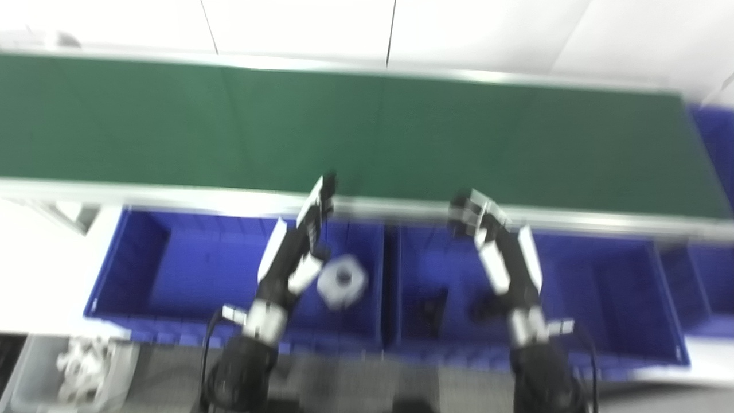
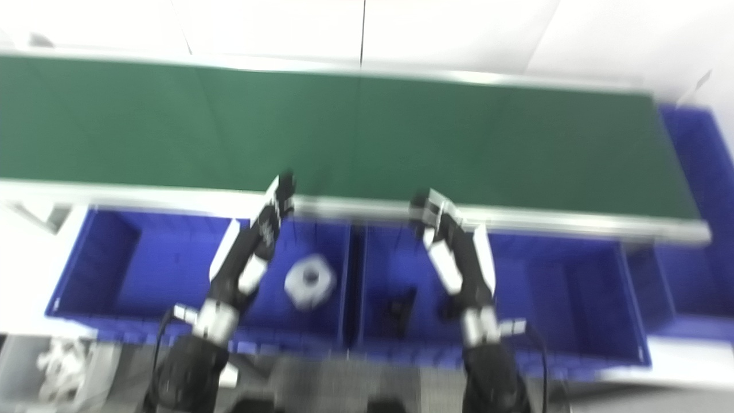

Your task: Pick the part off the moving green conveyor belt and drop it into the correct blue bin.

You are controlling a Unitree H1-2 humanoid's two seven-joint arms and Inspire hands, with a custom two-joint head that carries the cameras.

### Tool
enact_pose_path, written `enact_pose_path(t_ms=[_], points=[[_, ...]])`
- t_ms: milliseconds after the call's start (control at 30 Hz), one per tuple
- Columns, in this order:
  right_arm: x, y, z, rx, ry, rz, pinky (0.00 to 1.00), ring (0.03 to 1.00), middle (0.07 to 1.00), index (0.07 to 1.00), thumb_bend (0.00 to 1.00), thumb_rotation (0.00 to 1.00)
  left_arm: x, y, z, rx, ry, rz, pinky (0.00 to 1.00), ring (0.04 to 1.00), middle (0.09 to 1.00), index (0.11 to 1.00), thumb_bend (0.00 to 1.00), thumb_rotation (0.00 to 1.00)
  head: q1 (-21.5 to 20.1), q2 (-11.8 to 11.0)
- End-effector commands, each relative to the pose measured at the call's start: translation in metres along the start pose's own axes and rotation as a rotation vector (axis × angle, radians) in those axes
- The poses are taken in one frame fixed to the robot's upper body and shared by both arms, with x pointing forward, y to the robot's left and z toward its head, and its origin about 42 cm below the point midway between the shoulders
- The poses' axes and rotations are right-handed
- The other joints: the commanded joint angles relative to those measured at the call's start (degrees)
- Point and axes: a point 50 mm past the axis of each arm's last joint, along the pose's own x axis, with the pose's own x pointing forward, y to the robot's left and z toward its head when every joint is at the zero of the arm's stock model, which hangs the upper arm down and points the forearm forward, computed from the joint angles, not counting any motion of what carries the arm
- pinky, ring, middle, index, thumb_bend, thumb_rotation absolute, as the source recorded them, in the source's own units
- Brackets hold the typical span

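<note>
The part [image 1: 342,281], a pale grey blocky piece with a dark hole in its middle, lies inside the left blue bin [image 1: 172,269], near that bin's right wall and just beside the left hand [image 1: 304,241]. Both pictures are blurred, so its exact shape is hard to make out. The left hand reaches up over the bin with its fingers stretched toward the near rail of the green conveyor belt [image 1: 367,132]; the fingers look extended and hold nothing, though the blur makes this uncertain. The right hand [image 1: 487,229] is raised over the middle blue bin [image 1: 602,287], its fingertips near the belt's metal edge; whether its fingers are apart or curled together I cannot tell. A small dark object [image 1: 434,310] sits on the floor of the middle bin. The belt runs across the whole width of the scene, framed by silver rails, with a white panelled wall [image 1: 487,28] beyond it. More blue bins [image 1: 711,137] stand at the far right. At the lower left, a grey tray [image 1: 34,367] holds whitish pieces [image 1: 80,367].
</note>
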Motion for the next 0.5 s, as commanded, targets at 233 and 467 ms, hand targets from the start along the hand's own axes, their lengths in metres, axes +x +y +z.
enact_pose_path(t_ms=[233, 467], points=[[-0.001, 0.006, 0.001, -0.016, -0.144, -0.005, 0.71, 0.780, 0.834, 0.831, 0.75, 0.94, -0.003, 0.002, 0.000, 0.014, -0.057, 0.008, 0.99, 1.000, 0.997, 0.968, 0.89, 0.93, -1.11, -3.32], [0.000, 0.014, 0.002, -0.033, -0.158, 0.009, 0.72, 0.796, 0.846, 0.832, 0.76, 0.93, -0.005, 0.007, -0.001, 0.012, -0.059, 0.006, 0.99, 1.000, 1.000, 0.974, 0.90, 0.93, -3.53, -2.55]])
